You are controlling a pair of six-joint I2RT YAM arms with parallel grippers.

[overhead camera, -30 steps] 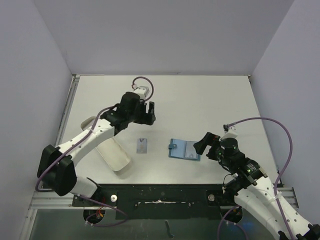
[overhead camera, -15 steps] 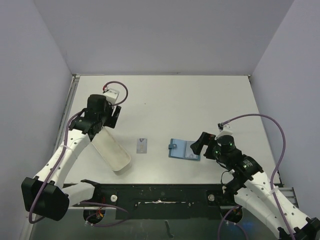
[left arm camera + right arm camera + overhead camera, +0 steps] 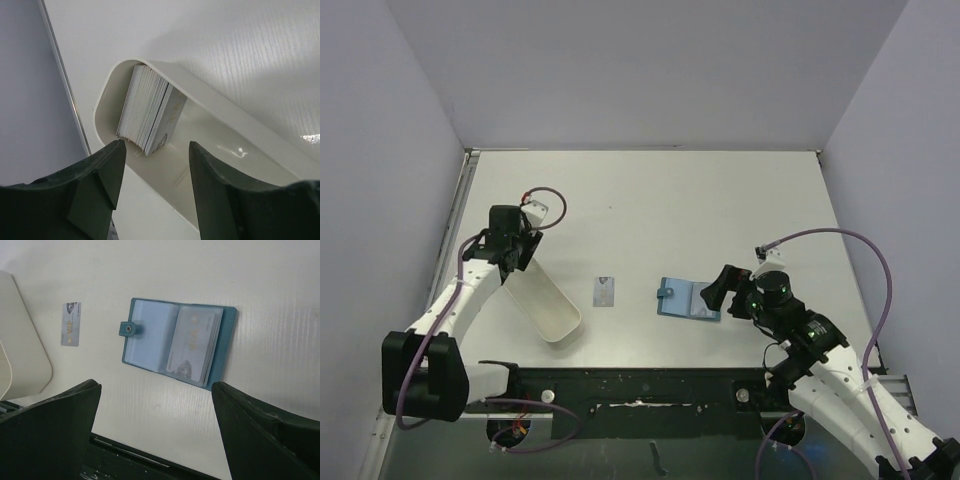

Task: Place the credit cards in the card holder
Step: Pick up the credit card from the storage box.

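The teal card holder lies open on the table, its strap tab to the left; it also shows in the right wrist view with a card in its right sleeve. One loose credit card lies left of it, also in the right wrist view. A stack of credit cards stands on edge in the far end of the white tray. My left gripper is open and empty above the tray, near the stack. My right gripper is open and empty just right of the holder.
The long white tray lies slanted at the left of the table, close to the left wall and the table's metal edge rail. The black base rail runs along the near edge.
My left arm has swung left from the table's middle and come down over the far end of the tray. My right gripper has crept slightly left toward the holder. The cards and holder have not moved.
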